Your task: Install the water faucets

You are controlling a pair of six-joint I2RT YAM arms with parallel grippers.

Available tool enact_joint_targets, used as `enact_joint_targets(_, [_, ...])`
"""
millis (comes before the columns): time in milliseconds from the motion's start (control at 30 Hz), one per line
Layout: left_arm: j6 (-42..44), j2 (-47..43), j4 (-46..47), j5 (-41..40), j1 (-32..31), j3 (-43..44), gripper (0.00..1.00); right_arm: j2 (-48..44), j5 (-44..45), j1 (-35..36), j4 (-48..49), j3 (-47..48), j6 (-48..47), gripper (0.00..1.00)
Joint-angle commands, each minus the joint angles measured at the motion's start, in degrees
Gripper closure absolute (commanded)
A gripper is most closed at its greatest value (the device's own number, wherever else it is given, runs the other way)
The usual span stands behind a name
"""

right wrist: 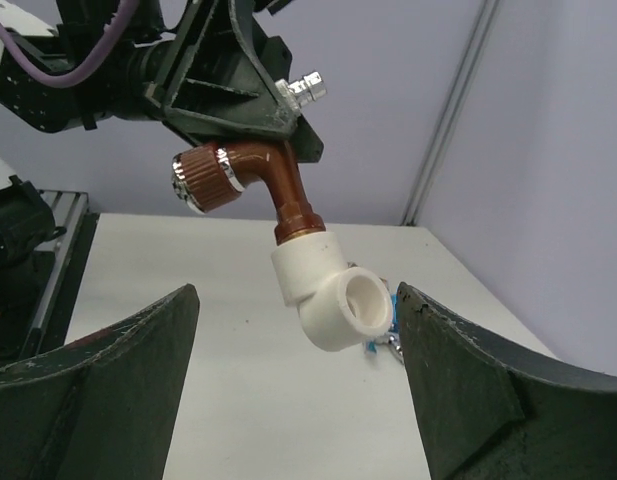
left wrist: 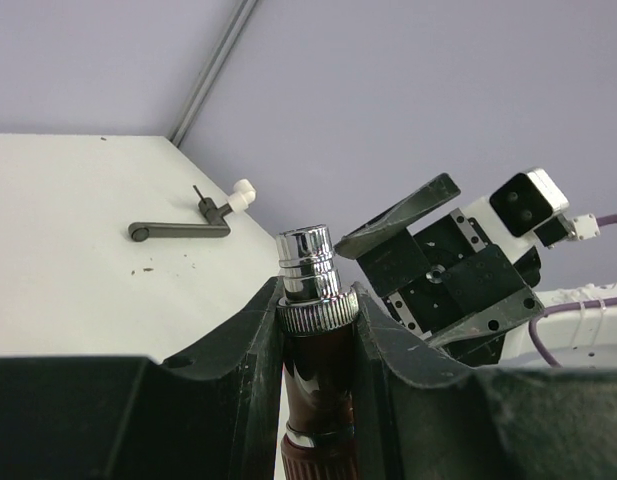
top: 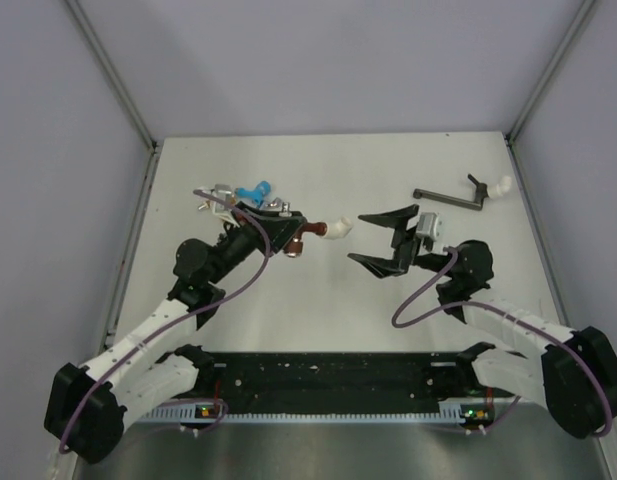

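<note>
Your left hand (top: 293,238) is clenched on the red-brown faucet (top: 300,240), holding it up off the worktop (top: 318,330) near the middle. In the left wrist view its two fingers (left wrist: 238,340) press against either side of the dark body, and the silvery tip (left wrist: 308,265) stands up clear of them. From the right wrist view you see the faucet bent like an elbow, with a ribbed knob (right wrist: 198,180) on its left end. Its lower end is seated in the white elbow fitting (right wrist: 333,295). That fitting hangs below the faucet, touching no surface, with its open round mouth turned toward your right hand.

Your right hand (top: 356,238) is released, the fingers spread wide with nothing between them. It faces the left hand from the right, about level with it. Its tips are near the white elbow fitting but apart from it.

At the far left of the worktop, just beyond the left hand, lies the light blue faucet (top: 256,189) among a few small silvery-tipped pieces (top: 223,193). You can't tell those pieces apart at this size. At the far right, well apart from both hands, lies a dark grey lever-shaped piece (top: 450,197) with a small white fitting (top: 500,186) on its right end.
</note>
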Motion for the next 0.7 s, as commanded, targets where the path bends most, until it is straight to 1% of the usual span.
enact_joint_targets(0, [-3.72,-0.59,5.11,-4.34,-0.12,-0.25,1.0,1.73,-2.51,1.69,11.84,0.53,3.58,0.22])
enact_joint_targets(133, [-5.55,-1.29,2.64,-7.42,-0.12,0.1,1.0,2.26,-3.49,3.45,9.31,1.32,1.4,0.23])
enact_joint_targets(233, [-7.05,-1.56,0.97,-9.01,-0.12,0.19,1.0,2.18,-3.22,5.11,3.69,2.64,-2.47,0.23])
enact_joint_targets(333, [-7.76,-1.47,1.4,-8.4,-0.12,0.45,1.0,2.44,-1.65,6.61,-0.89,4.04,-6.77,0.23])
enact_joint_targets(400, [-8.02,-1.3,1.84,-7.43,-0.12,0.72,1.0,3.14,-0.68,6.88,-1.42,4.48,-9.5,0.23])
enact_joint_targets(667, [-9.95,-2.35,4.21,-4.62,-0.12,0.19,1.0,8.32,0.56,6.88,1.12,5.19,-9.69,0.23])
